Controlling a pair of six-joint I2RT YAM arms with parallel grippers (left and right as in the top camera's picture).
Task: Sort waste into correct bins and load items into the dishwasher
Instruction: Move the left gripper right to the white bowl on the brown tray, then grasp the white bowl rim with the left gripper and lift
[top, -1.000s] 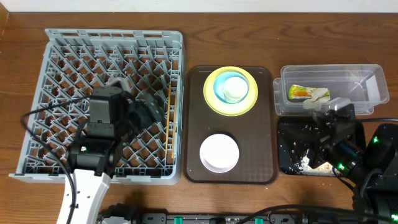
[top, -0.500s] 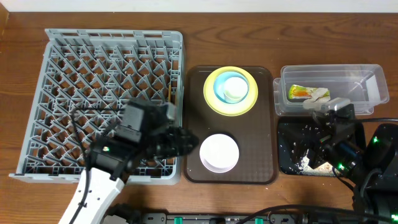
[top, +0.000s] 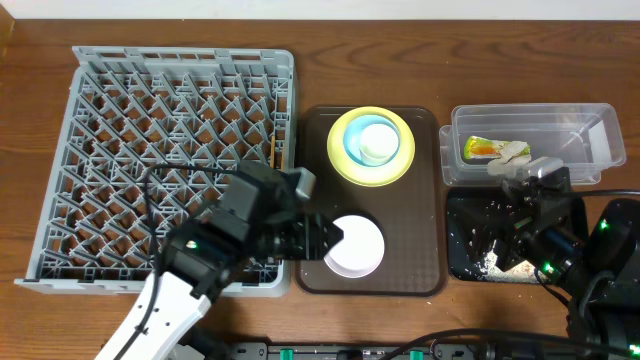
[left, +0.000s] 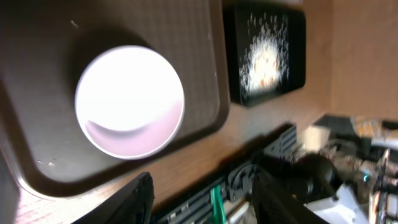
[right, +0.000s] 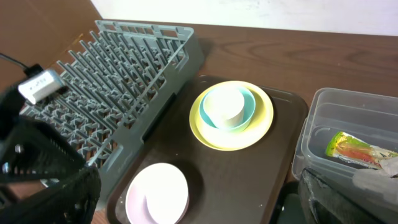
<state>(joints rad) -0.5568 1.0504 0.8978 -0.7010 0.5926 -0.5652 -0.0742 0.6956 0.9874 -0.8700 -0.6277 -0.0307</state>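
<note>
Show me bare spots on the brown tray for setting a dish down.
Bare: the narrow brown tray strip between the yellow plate and white bowl, and the patch right of the bowl. Crowded: the bowl's left, where the left gripper hangs.

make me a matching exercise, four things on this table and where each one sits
Things:
1 white bowl
2 wrapper
3 white cup
4 crumbs

Places:
A in the clear tub
B in the black tray
C inside the blue bowl
D directly on the brown tray

Pairs: 1-D, 2-A, 3-C, 4-B
</note>
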